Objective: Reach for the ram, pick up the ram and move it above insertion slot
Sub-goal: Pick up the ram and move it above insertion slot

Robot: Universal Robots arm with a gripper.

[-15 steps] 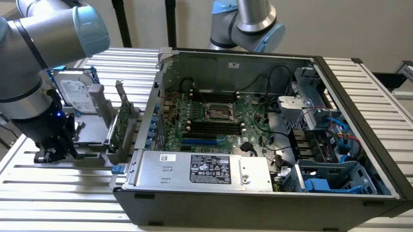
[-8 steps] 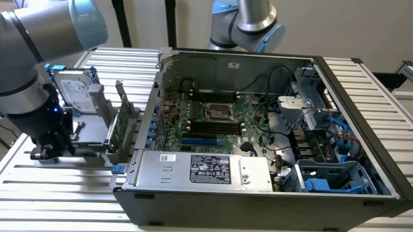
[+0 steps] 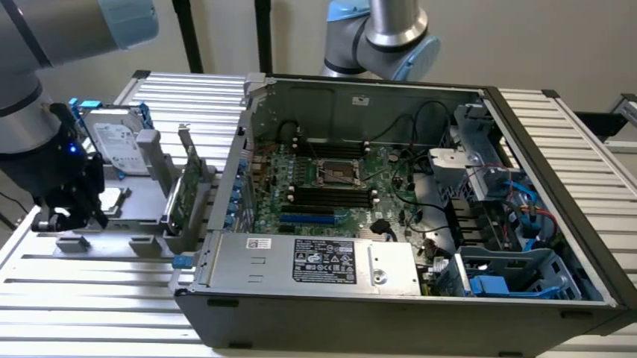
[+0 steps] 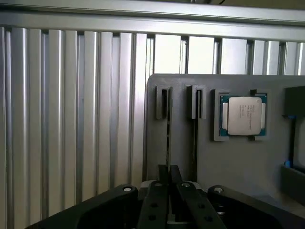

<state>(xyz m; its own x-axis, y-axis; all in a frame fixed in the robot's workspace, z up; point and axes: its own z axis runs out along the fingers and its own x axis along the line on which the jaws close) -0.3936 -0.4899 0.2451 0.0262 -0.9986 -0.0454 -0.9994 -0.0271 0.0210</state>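
1. Standing on its edge in the grey holder tray (image 4: 238, 162), the ram (image 4: 167, 143) is showing as a thin dark line running from a slot bracket to the gripper (image 4: 168, 175). The tray is lying on the ribbed surface (image 4: 71, 119), beside the open computer case (image 3: 348, 321).
2. The gripper's fingers are sitting drawn together on either side of that edge, seemingly pinching the ram.
3. The stick is looking light, stiff and thin, yet fragile. I am judging its flat faces, near the middle of the upper edge, to be the place to hold.
4. Gripping off-centre is risking a tilt or a slip on the smooth board.
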